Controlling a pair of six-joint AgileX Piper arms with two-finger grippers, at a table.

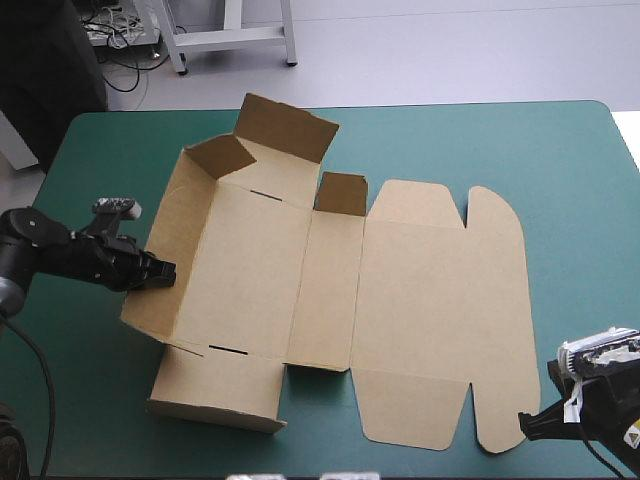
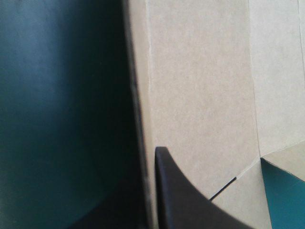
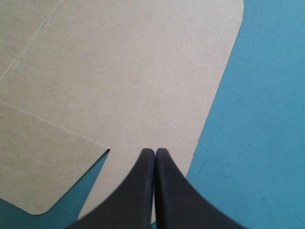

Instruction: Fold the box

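Box [image 1: 330, 280] mid-worktop [image 1: 560, 160], mostly flat; walls up at its 9 o'clock end. My left jaws pinch 9 o'clock wall [image 1: 178, 240]; right jaws pressed together over lid corner [image 1: 500, 425] at 5 o'clock. I judge board light, stiff, creasing only on scores; grip edges near folds.

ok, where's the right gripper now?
High view: table's near-right corner, right gripper shut, at the rounded near flap of the box's flat lid.

The left gripper [image 2: 148, 191] pinches the raised wall of the brown box [image 2: 200, 95] between its black fingers [image 2: 183, 202]. The teal-green desk [image 2: 57, 95] shows beside the gripper, outside that wall.
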